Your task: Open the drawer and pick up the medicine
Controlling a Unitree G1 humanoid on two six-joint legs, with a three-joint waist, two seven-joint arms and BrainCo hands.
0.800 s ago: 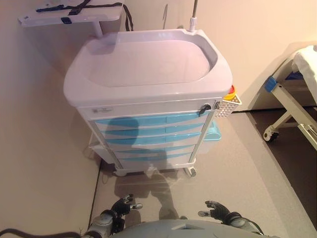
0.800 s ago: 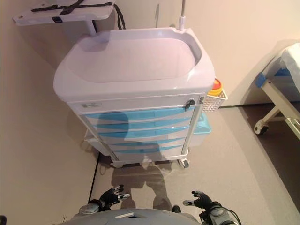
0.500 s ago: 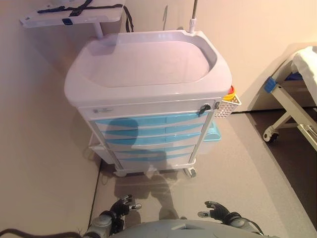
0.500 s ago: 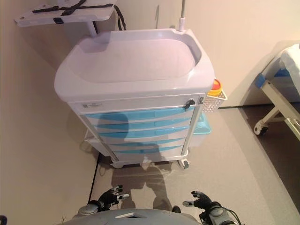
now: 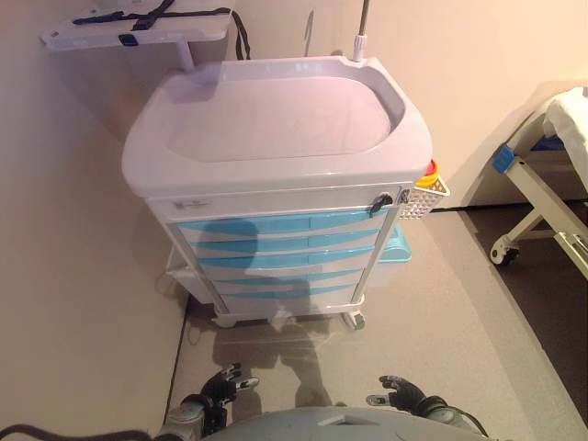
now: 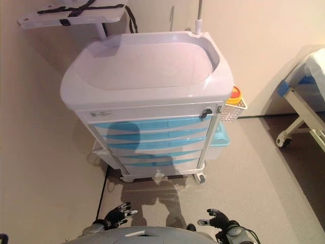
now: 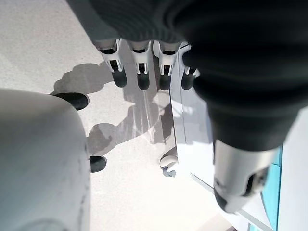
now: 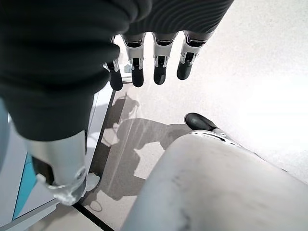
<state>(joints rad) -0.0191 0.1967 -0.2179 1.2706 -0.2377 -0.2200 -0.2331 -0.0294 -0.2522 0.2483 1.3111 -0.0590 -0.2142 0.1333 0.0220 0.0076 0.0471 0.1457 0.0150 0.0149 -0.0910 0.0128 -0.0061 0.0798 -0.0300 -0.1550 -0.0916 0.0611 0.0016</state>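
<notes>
Drawers point(image 5: 280, 241) glossy blue, flush in rounded white cart point(image 5: 276, 119)

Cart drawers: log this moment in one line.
drawers: all shut | medicine: not visible | left hand: open, low, empty | right hand: open, low, empty

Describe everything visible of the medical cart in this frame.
The medical cart stands upright against the wall, on castors. It looks like pale grey plastic with a wide recessed tray top. Its front holds a stack of light blue drawers, all shut, with a dark lock knob above them. A white mesh basket hangs on its right side, and a thin pole rises from the back corner. Neither hand touches it.
</notes>
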